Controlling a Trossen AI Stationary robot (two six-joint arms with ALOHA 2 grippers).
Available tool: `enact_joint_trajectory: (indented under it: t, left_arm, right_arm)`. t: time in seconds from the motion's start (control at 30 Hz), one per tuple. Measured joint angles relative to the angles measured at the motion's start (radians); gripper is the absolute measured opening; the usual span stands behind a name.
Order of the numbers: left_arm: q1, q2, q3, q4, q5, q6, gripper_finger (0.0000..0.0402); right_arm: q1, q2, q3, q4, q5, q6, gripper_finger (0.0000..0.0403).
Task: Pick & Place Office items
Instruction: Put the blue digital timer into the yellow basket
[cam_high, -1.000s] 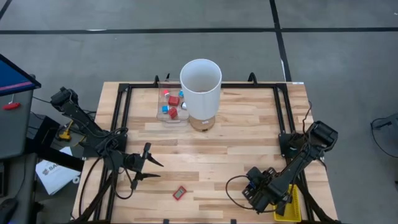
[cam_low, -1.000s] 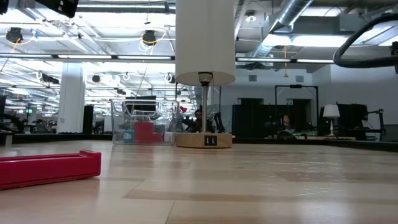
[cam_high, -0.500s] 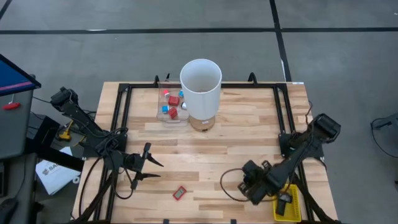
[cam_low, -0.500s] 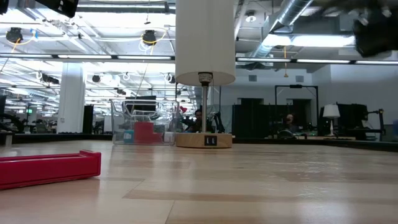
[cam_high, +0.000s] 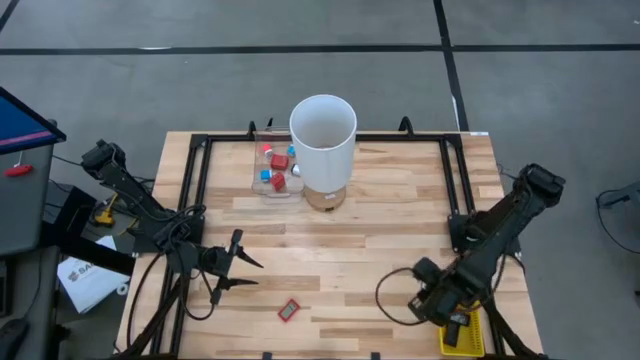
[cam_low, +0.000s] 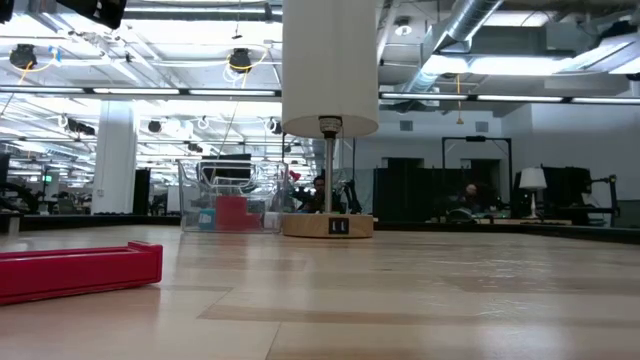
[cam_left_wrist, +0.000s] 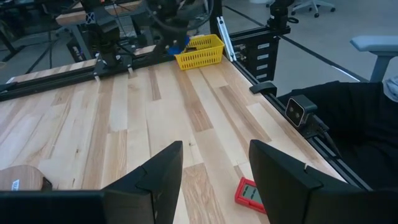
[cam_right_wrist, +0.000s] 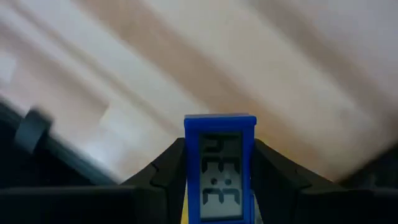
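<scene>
We found the right gripper near the table's front right corner, just beside the yellow mesh basket, its fingers closed on a blue flat piece with a dark display face. The left gripper hung part-open and held nothing; a red flat piece lay on the wood near it. More red and blue pieces sat in a clear bin far from both grippers, just beside the white cylinder.

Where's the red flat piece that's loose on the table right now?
In the high view the red flat piece lies alone near the table's front edge, just right of the open left gripper and well left of the yellow basket.
</scene>
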Motion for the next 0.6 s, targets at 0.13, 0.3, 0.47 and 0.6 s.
enact_joint_trajectory:
  t: [0.13,0.3,0.47,0.6]
  left_arm:
    - [0.0,0.0,0.0,0.01,0.0,0.0,0.0182]
    - [0.0,0.0,0.0,0.01,0.0,0.0,0.0182]
    - [0.0,0.0,0.0,0.008,0.0,0.006,0.0182]
    - [0.0,0.0,0.0,0.01,0.0,0.007,0.0182]
  right_arm:
    - [0.053,-0.032,0.037,-0.043,-0.076,0.08,0.0135]
    - [0.145,-0.03,0.069,-0.126,-0.118,0.209,0.0136]
    - [0.212,-0.03,0.053,-0.123,-0.135,0.342,0.0136]
    - [0.233,-0.029,0.037,-0.124,-0.135,0.402,0.0136]
